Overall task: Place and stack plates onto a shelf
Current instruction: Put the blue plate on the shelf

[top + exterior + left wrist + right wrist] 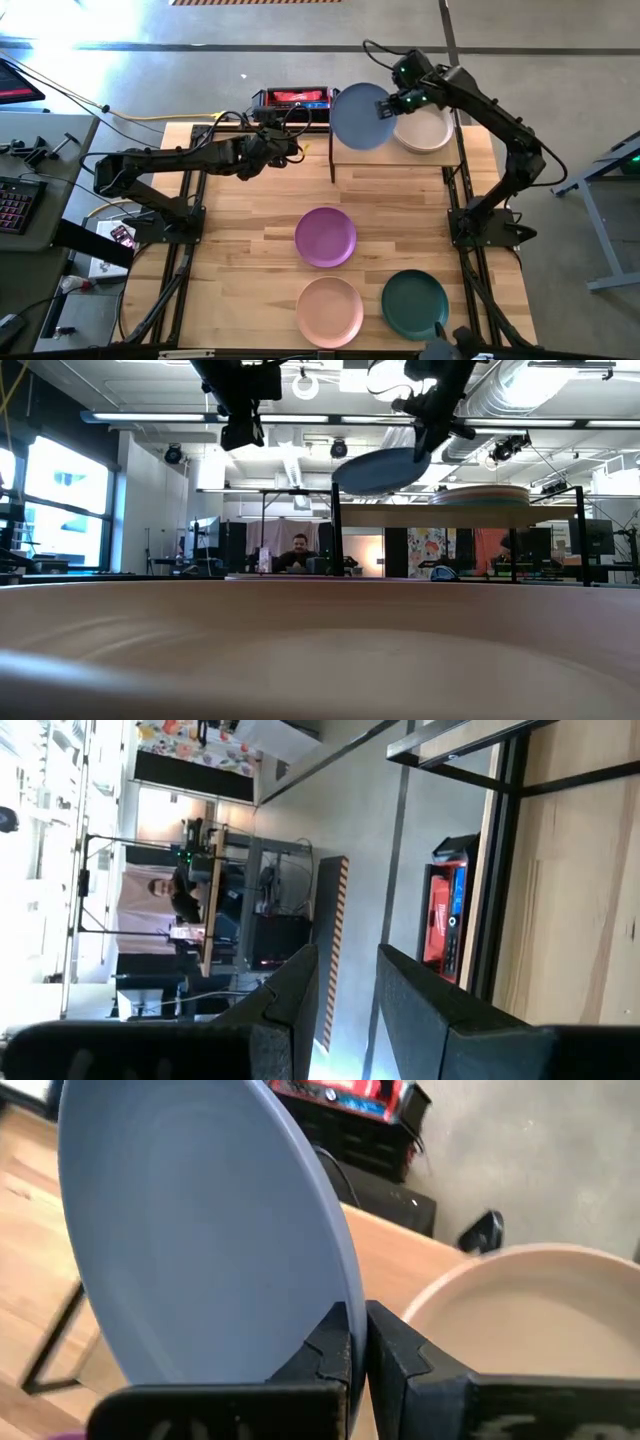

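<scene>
My right gripper [385,108] is shut on the blue plate [358,116] and holds it in the air over the left half of the shelf [395,165]. A stack of plates with a beige one on top [425,130] rests on the shelf's right half. The low view shows the blue plate [385,470] tilted, just above the shelf board [400,512]. The purple plate [325,237], peach plate [330,310] and dark teal plate [415,303] lie flat on the tabletop. My left gripper [280,150] is open and waits left of the shelf, near the table's far edge. My right gripper pinches the blue plate's rim [335,1305] between its two fingers, on the side of the plate that faces the beige-topped stack. The fingers come from the table's right, slanting down. The plate is lifted clear and tilted, and its free side points toward the table's left.
A red-and-black box [293,98] sits at the table's far edge, left of the shelf. The peach plate's rim [320,650] fills the lower part of the low view. Bare wood lies between the shelf and the purple plate. A person [298,550] sits in the room beyond.
</scene>
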`<state>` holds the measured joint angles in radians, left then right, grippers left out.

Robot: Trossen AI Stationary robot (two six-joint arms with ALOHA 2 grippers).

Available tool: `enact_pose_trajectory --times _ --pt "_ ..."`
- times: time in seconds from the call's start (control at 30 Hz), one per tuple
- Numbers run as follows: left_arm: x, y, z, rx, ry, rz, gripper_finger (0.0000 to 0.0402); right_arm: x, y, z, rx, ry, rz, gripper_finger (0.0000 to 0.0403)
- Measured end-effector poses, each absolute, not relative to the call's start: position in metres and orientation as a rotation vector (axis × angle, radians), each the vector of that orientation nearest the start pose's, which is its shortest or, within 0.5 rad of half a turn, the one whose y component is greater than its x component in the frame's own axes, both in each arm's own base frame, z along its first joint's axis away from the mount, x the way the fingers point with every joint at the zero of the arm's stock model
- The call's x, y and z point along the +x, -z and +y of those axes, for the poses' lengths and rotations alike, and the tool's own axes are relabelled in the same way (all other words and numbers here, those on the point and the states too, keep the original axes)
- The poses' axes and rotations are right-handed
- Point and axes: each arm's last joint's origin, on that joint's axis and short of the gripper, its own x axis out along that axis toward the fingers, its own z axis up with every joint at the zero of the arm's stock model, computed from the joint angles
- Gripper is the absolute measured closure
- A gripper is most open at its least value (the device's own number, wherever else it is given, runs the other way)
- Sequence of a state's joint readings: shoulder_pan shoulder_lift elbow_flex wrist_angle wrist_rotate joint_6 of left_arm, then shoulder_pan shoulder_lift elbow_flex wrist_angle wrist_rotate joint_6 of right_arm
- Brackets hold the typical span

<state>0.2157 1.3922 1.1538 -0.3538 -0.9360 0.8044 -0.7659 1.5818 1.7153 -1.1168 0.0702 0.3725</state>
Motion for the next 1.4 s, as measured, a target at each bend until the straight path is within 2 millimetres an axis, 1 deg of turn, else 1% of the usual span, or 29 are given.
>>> enact_pose_trajectory --times 0.17,0.3,0.6,0.97,1.17,1.4 --pt "0.284 -0.316 0.086 0.911 -0.822 1.012 0.0309 0.219 -0.375 -0.214 0.679 0.942 0.882 0.0402" --pt "0.284 -0.316 0.086 0.916 -0.815 1.014 0.031 0.22 -0.374 -0.214 0.679 0.937 0.888 0.0402" --pt "0.284 -0.316 0.086 0.917 -0.814 1.014 0.031 0.239 -0.355 -0.216 0.683 0.898 0.967 0.0403" --pt "0.284 -0.316 0.086 0.918 -0.813 1.015 0.031 0.251 -0.336 -0.226 0.693 0.907 1.028 0.0402" --pt "0.285 -0.316 0.086 0.918 -0.812 1.015 0.031 0.252 -0.334 -0.227 0.685 0.936 1.029 0.0402" --pt "0.285 -0.316 0.086 0.918 -0.812 1.016 0.031 0.247 -0.334 -0.229 0.684 0.973 1.049 0.0402"
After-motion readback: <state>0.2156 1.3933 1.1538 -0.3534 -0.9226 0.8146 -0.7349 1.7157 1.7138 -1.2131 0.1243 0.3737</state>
